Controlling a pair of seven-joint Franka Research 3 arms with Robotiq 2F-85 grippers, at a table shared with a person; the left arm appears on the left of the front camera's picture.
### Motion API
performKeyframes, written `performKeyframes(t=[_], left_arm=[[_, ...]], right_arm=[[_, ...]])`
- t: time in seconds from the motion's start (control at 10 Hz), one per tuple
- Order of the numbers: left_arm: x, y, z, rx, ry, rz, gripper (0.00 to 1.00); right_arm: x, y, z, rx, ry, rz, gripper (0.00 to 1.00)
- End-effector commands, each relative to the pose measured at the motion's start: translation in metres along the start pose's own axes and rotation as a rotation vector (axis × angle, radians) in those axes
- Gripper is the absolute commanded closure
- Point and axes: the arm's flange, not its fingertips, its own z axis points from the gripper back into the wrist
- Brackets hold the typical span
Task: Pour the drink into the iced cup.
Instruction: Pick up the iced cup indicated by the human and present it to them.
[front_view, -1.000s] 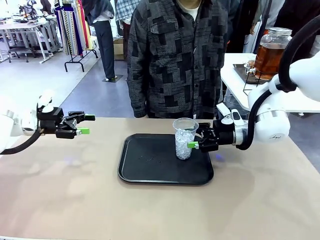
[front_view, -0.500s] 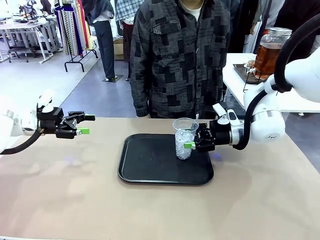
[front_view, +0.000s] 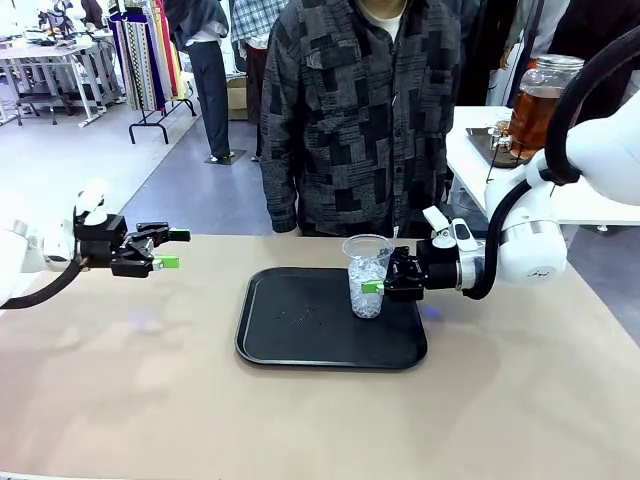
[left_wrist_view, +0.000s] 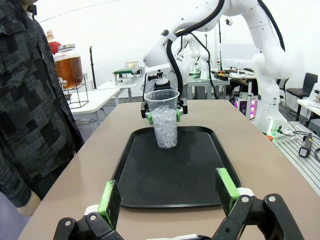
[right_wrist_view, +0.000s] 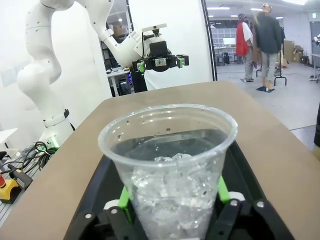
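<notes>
No legible text or labels

The clear iced cup (front_view: 367, 280) stands upright on the tray (front_view: 300, 340); amber drink (front_view: 538, 115) fills a far jar (front_view: 556, 65).

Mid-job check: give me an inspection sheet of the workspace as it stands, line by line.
Surface: tan table with a black tray at its middle.
Job's things: clear cup of ice upright on the tray, no amber drink in it yet; drink in a lidded glass jar on a white side table at the far right.
Clutter: nothing seen.
Grippers: right gripper straddles the cup, pads at its sides, contact unclear; left gripper open, empty, above the table's left side.
Cables: black hose arcs over the right arm; loose cables on the slatted metal platform by the arm bases.
Surroundings: person standing at the far edge; clothes rack beyond.
</notes>
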Motion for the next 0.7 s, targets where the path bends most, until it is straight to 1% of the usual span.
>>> performKeyframes(t=[0.0,0.3,0.4,0.5,0.6], left_arm=[[0.002,0.000,0.000,0.001,0.002,0.007,0.00],[0.002,0.000,0.000,0.001,0.002,0.007,0.00],[0.002,0.000,0.000,0.001,0.002,0.007,0.00],[0.002,0.000,0.000,0.001,0.002,0.007,0.00],[0.002,0.000,0.000,0.001,0.002,0.007,0.00]], right_arm=[[0.005,-0.004,-0.004,-0.020,-0.017,-0.025,0.37],[0.004,-0.005,-0.004,-0.004,-0.034,-0.033,0.37],[0.013,-0.003,-0.002,0.010,-0.056,-0.026,0.37],[0.032,-0.004,0.005,0.008,-0.081,-0.018,0.37],[0.057,-0.005,0.012,0.009,-0.091,-0.005,0.37]])
